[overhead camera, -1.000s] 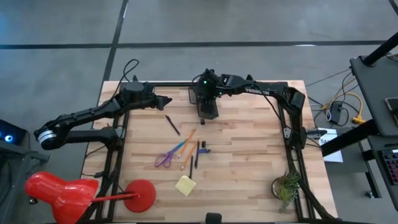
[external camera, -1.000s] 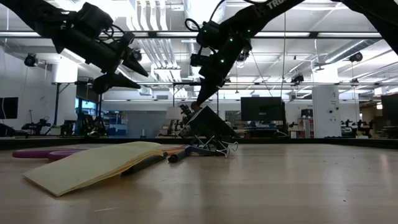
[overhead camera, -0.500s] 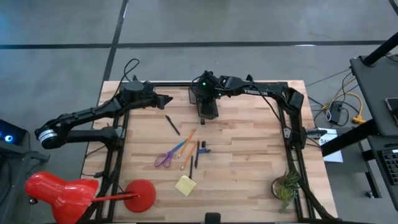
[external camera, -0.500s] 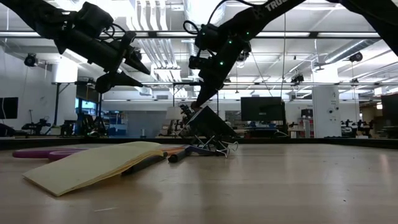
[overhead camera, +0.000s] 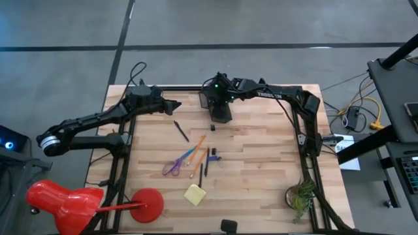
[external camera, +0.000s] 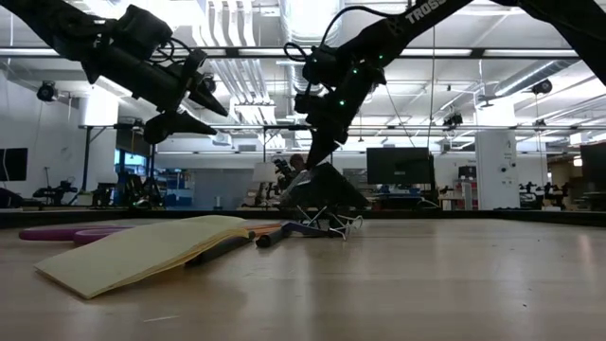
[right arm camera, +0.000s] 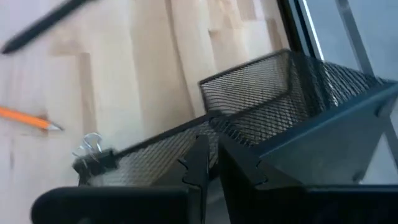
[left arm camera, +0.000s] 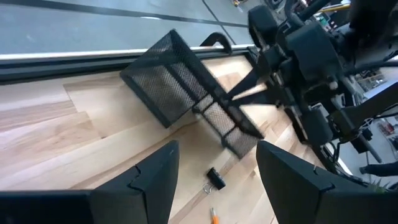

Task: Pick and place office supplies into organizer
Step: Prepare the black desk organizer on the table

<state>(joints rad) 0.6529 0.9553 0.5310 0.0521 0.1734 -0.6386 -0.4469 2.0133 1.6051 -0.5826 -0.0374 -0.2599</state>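
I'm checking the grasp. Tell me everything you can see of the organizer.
The organizer is a black wire-mesh box with open compartments divided by mesh walls. It sits at the table's far edge, tilted rather than flat. The right gripper is shut on one mesh wall. A small binder clip lies nearby on the wood, apart from it.

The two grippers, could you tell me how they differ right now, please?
The right gripper is shut on the mesh organizer's wall, tilting it off the table; the left gripper is open and empty. The right is at the organizer; the left hovers apart. Both have dark fingers.
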